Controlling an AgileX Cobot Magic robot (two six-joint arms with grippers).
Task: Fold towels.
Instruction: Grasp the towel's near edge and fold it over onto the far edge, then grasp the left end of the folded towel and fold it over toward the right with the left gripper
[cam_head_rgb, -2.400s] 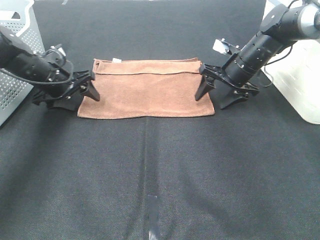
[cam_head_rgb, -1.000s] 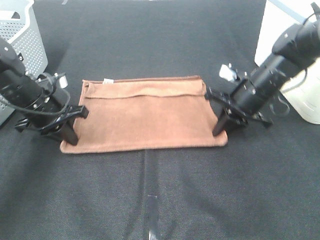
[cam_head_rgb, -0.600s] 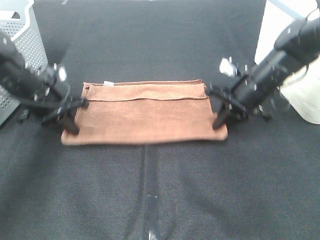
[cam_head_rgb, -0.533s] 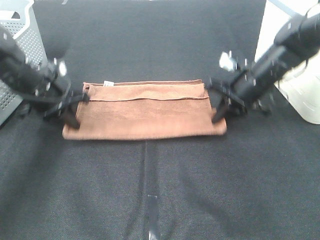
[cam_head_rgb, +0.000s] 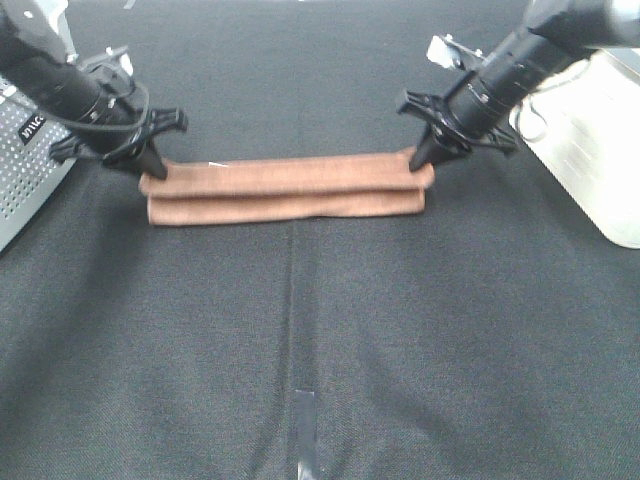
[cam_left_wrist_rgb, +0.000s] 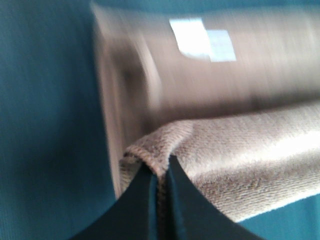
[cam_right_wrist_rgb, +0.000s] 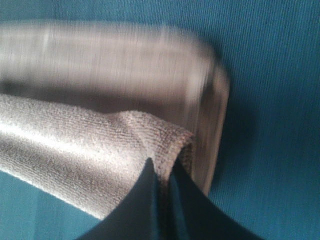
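The desk (cam_head_rgb: 320, 330) is covered in black fabric. Its near half is open, apart from a short strip of tape (cam_head_rgb: 305, 430) at the middle of the near edge. A white bin (cam_head_rgb: 600, 150) stands at the right edge and a grey perforated basket (cam_head_rgb: 25, 170) at the left edge, which limits side room for each arm.

The brown towel (cam_head_rgb: 290, 190) lies in the far half of the desk, centred, as a long narrow band parallel to the far edge. One long edge is doubled over the rest.

The left gripper (cam_head_rgb: 155, 170) is clenched on the hemmed corner at the towel's left end. The right gripper (cam_head_rgb: 420, 160) is clenched on the corner at the right end. In both wrist views the fingers pinch the hem tightly (cam_left_wrist_rgb: 159, 170) (cam_right_wrist_rgb: 161, 167). The lower layer behind is blurred, so contact between the layers cannot be confirmed.

A white tag (cam_head_rgb: 218, 165) shows near the left end.
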